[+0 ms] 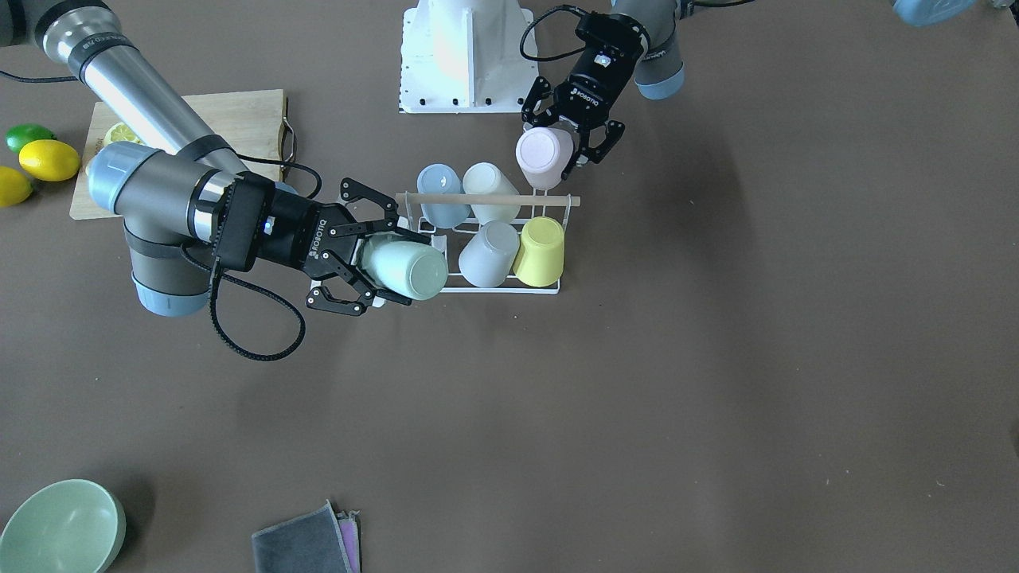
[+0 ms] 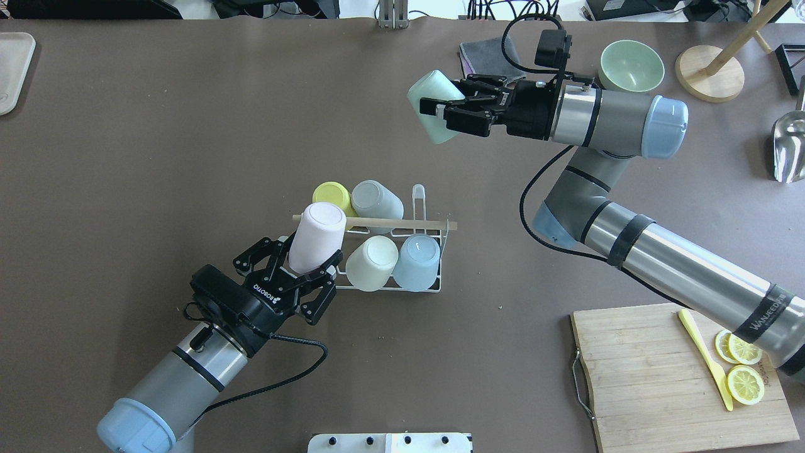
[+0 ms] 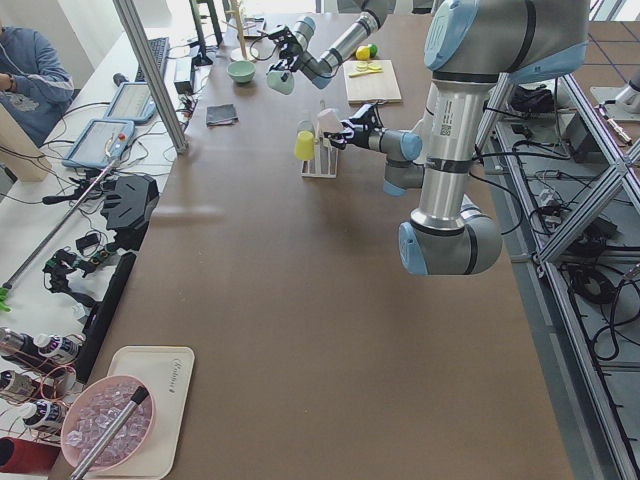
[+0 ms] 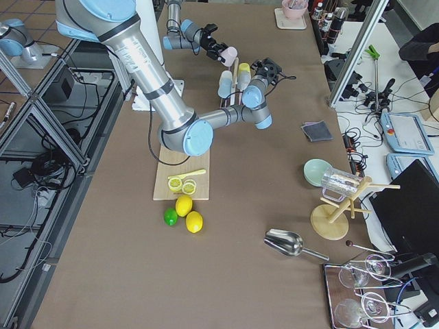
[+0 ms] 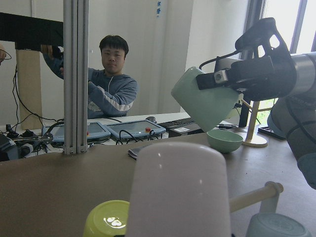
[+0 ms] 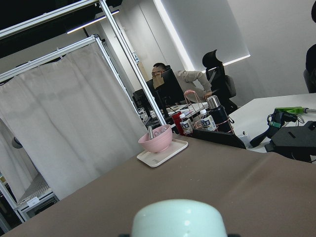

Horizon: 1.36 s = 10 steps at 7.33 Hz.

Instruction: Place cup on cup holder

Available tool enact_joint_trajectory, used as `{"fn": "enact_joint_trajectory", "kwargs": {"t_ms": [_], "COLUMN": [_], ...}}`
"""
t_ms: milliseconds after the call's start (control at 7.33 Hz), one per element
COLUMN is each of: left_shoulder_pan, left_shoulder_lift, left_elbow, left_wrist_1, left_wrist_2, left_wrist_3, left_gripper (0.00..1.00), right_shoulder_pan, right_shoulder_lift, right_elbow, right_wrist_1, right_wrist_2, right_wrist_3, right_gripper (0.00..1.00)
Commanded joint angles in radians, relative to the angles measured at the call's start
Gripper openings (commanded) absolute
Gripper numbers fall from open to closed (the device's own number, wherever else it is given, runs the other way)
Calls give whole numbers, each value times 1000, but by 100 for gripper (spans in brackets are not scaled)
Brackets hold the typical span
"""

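Table: the brown table (image 2: 157, 138) bears the cup holder near its middle.
Cup holder: the small white wire cup holder (image 2: 438, 277), topped by a light wooden rod (image 2: 409, 224), carries four upturned cups. A yellow cup (image 2: 331, 195) and a grey cup (image 2: 376, 198) sit on its operators' side. A cream cup (image 2: 372, 261) and a light blue cup (image 2: 420, 259) sit on its robot side.
Mint cup: the mint-green plastic cup (image 2: 431, 110) is pinched on its side between the fingers of the right gripper (image 2: 443, 114). It hangs in the air, well apart from the cup holder, off its operators' side toward the robot's right.
Pink cup: the pale pink plastic cup (image 2: 317, 239) is base up and tilted, clamped by the left gripper (image 2: 308, 259). It is at the cup holder's end on the robot's left, just beside the cream cup, with its base at the rod's tip.
Hard to tell: the fingers cover the pink cup's rim, so I cannot tell whether it sits over a prong. The right wrist view shows only the mint cup's base, cut off at the bottom edge.
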Motion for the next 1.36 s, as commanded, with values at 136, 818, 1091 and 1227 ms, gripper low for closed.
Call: {"fn": "enact_joint_trajectory", "kwargs": {"t_ms": [136, 818, 1091, 1227], "left_shoulder_pan": [0, 2, 2, 0], "left_shoulder_lift": [-2, -17, -17, -17], "left_elbow": [21, 61, 61, 61], "left_wrist_1": [0, 2, 0, 0], "left_wrist_2": [-3, -5, -17, -17], "left_wrist_3": [-25, -102, -103, -103], "left_gripper": [42, 48, 98, 98], "right_shoulder_pan": [-99, -170, -177, -177], "right_shoulder_lift": [17, 2, -12, -16], "right_elbow": [-45, -47, -47, -47], "right_wrist_1": [7, 22, 39, 48], "right_wrist_2": [-128, -138, -135, -135], "right_wrist_3": [-78, -78, -75, -74], "right_gripper": [0, 0, 0, 0]}}
